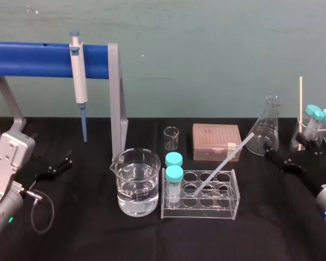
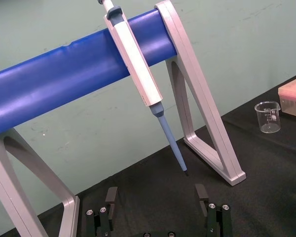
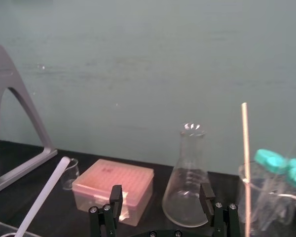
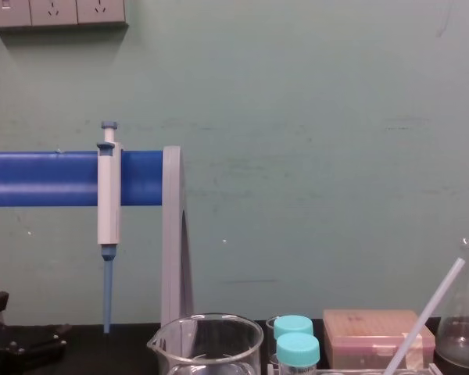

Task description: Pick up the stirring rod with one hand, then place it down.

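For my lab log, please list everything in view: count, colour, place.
stirring rod: one, translucent white, leaning in rack
rack: one, clear, table centre
capped tubes: two, teal caps, in rack
large beaker: one, clear, left of rack
small beaker: one, clear, behind rack
tip box: one, pink, behind rack
flask: one, clear, right rear
pipette: one, white and blue, on stand
stand: one, blue and grey, left rear
thin stick: one, pale, in far-right glass
left gripper: one, black, open, left side
right gripper: one, black, open, right side
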{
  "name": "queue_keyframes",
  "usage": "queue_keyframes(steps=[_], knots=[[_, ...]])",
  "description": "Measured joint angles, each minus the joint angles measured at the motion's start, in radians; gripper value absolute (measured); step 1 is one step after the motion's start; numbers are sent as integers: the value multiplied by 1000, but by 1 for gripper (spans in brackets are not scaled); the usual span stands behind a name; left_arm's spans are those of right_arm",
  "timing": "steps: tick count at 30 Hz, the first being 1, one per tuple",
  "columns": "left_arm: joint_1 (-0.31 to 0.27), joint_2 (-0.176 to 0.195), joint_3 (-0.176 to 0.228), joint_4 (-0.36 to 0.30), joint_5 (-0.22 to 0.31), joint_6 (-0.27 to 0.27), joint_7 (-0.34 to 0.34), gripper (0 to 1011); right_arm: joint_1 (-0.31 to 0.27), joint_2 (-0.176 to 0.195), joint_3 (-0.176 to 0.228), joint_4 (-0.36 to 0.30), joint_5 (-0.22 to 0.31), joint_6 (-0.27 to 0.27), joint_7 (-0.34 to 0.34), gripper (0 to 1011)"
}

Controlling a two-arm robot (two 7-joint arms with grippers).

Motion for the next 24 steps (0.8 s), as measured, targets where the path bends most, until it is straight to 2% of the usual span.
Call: queue_keyframes(steps=[6,24], knots=[[0,0,0,0,0,0,0,1000,22,-21,-13,27,-18,17,12,1002],[0,0,0,0,0,0,0,1000,16,-15,-10,20,-15,13,12,1003]])
